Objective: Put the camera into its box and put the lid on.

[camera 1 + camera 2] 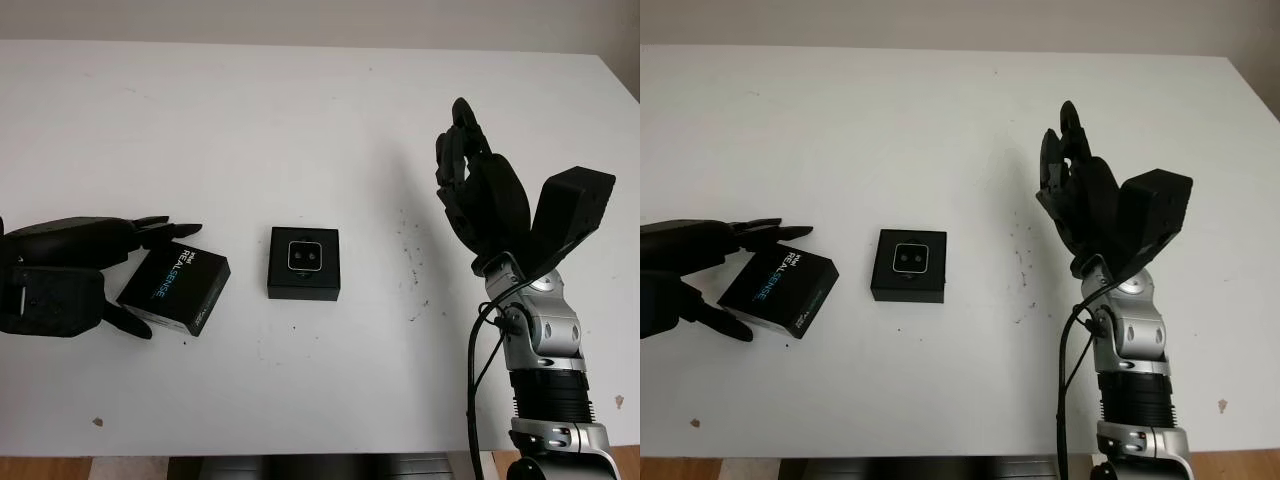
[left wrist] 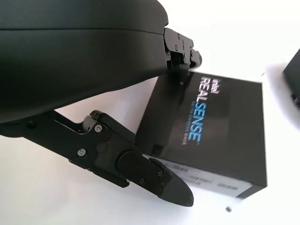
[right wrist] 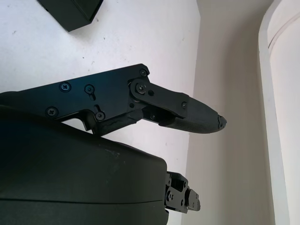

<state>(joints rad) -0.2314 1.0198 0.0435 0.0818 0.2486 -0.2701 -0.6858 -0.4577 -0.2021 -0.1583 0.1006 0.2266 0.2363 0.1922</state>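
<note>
The black lid [image 1: 176,290], printed REALSENSE, lies flat on the white table [image 1: 300,120] at the left. My left hand [image 1: 165,282] reaches in from the left edge and brackets it. Its upper fingers [image 2: 180,49] touch the lid's far edge, and its thumb [image 2: 154,176] sits against the near side. Just right of the lid stands the open black box [image 1: 304,285] with the camera [image 1: 305,257] seated in it, lenses facing up. My right hand [image 1: 465,165] is raised above the table at the right, well away from the box, and holds nothing.
Small dark specks mark the table [image 1: 410,250] between the box and the right arm. The table's far edge [image 1: 622,90] runs beyond the right hand. A pale wall [image 3: 225,70] appears in the right wrist view.
</note>
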